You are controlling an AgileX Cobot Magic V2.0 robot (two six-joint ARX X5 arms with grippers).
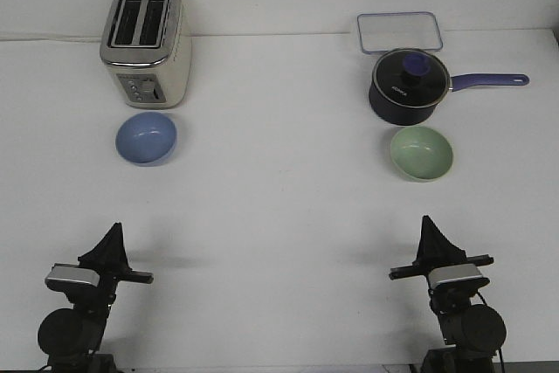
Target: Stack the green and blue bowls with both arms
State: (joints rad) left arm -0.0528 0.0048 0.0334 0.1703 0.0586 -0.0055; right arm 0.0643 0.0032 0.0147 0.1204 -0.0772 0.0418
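Note:
The pale blue bowl (pixel 147 138) sits upright on the white table at the left, just in front of the toaster. The pale green bowl (pixel 422 153) sits upright at the right, just in front of the saucepan. My left gripper (pixel 114 231) is low at the front left, well short of the blue bowl, its prongs together in a point. My right gripper (pixel 428 223) is low at the front right, well short of the green bowl, its prongs also together. Neither holds anything.
A cream and silver toaster (pixel 145 44) stands at the back left. A dark saucepan (pixel 409 86) with a lid and a purple handle (pixel 489 80) pointing right stands at the back right. A clear rectangular container (pixel 397 31) lies behind it.

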